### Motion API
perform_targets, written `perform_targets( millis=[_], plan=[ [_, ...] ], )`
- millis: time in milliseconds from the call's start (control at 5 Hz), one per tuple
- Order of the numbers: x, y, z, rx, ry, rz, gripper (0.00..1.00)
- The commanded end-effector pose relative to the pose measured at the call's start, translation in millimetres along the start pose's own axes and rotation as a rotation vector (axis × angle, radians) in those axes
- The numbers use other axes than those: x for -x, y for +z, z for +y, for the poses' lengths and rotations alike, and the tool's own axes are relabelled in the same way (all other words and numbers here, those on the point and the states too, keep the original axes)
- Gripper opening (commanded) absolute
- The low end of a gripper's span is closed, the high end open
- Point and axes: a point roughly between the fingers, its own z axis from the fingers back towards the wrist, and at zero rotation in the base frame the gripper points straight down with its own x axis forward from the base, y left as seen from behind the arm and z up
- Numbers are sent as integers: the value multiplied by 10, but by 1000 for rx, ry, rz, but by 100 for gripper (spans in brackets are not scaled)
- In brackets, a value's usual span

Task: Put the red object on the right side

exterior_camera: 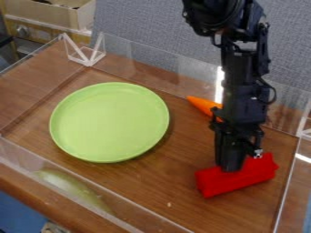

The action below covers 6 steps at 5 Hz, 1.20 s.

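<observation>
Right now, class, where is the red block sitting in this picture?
In the camera view the red block lies at the lower right of the wooden table, right of the green plate, with the hand resting on it and the carrot just behind.

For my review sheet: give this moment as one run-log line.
gripper: resting on red block | block: on table, right of green plate | carrot: behind arm | placement: at right side

Wooden table (73,77) with clear walls (31,159), grey backdrop (145,27).
</observation>
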Motion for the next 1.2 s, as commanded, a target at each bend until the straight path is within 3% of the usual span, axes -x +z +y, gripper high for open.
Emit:
perform_targets(
  millis=[0,400,600,800,1000],
  plan=[
    [28,19,73,-13,40,-18,0],
    [108,62,104,-5,90,-20,0],
    [153,183,69,-21,109,-44,100],
    [206,362,19,-49,134,-86,100],
    [275,780,-96,-133,210,-161,100]
  ],
)
